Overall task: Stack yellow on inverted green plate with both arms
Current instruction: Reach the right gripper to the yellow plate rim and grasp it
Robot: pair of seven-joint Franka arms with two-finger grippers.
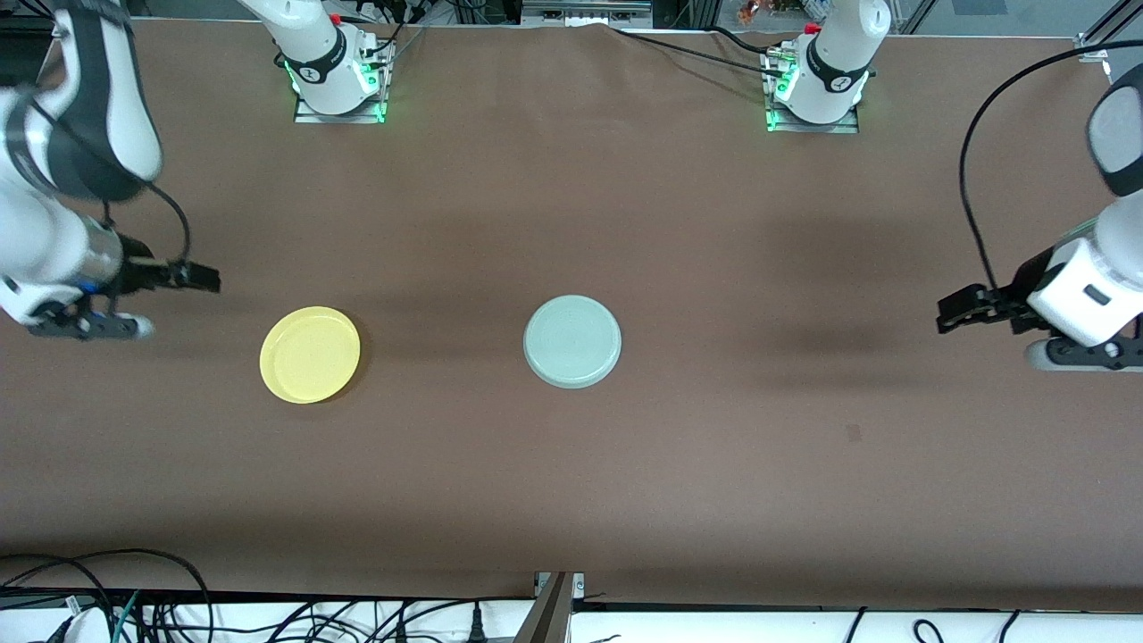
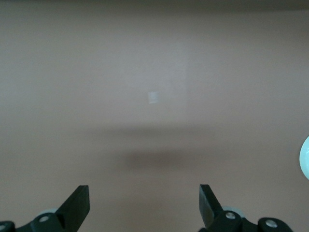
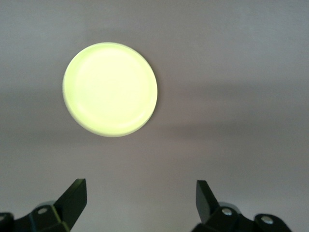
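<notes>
The yellow plate (image 1: 310, 354) lies rim up on the brown table toward the right arm's end; it also shows in the right wrist view (image 3: 110, 89). The pale green plate (image 1: 571, 341) lies upside down at the table's middle, its ringed underside up; only its edge (image 2: 305, 157) shows in the left wrist view. My right gripper (image 1: 204, 277) is open and empty, up over bare table beside the yellow plate. It shows in its own view (image 3: 141, 193). My left gripper (image 1: 948, 313) is open and empty over bare table at the left arm's end, apart from both plates. It shows in its own view (image 2: 144, 198).
The brown table (image 1: 714, 223) has a small dark mark (image 1: 853, 433) on it toward the left arm's end. The arm bases (image 1: 330, 62) stand along its edge farthest from the front camera. Cables (image 1: 134, 607) hang below the nearest edge.
</notes>
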